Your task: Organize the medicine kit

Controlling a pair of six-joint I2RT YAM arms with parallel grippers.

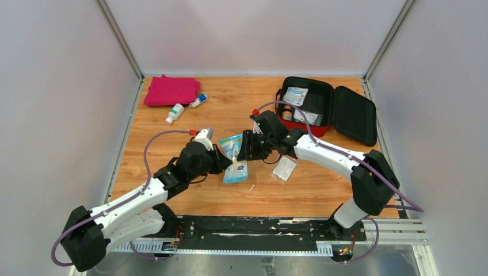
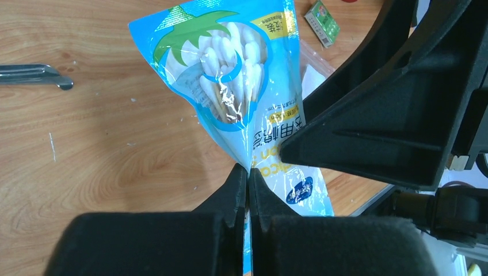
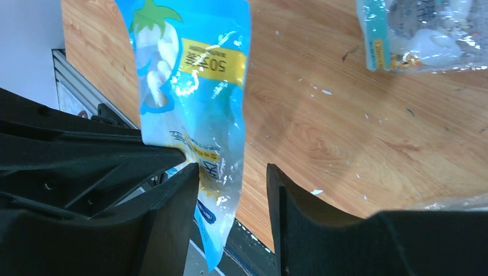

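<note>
Open flat beyond and to the right of the right gripper (image 1: 244, 146): the medicine kit (image 1: 355, 115), red shell with black lining. Long axis across the table, left to right. Hinge line running near to far between the halves, with the lid half flopped out to the right, away from that gripper. Base half on the left, its near-left corner just beside the right wrist. Inside the base: white packets (image 1: 296, 95) and a small brown container (image 1: 286, 115). In the lid half, black lining. Far edge of the kit near the back wall, outer edge of the lid near the table's right edge.

Jaws of the right gripper spread wide on either side of a blue cotton-swab pouch (image 1: 235, 160), one jaw against the film, the other apart from it. On the same pouch, the left gripper (image 2: 248, 190), clenched, its edge pinched between closed fingertips. Long axis of the pouch roughly near to far, printed face up, between the two grippers.

Just right of the right gripper, flat on the wood, a clear sachet (image 1: 284, 168). Far off to the left of the left gripper, a folded pink cloth (image 1: 171, 91), and just near of it a small white bottle (image 1: 174, 113) and a blue-capped bottle (image 1: 197, 101). In the left wrist view, a green box (image 2: 322, 22) beyond the pouch and a metal tool (image 2: 34, 75) off to the left. Open wood from the left gripper up to the bottles, and from both grippers back to the near edge.
</note>
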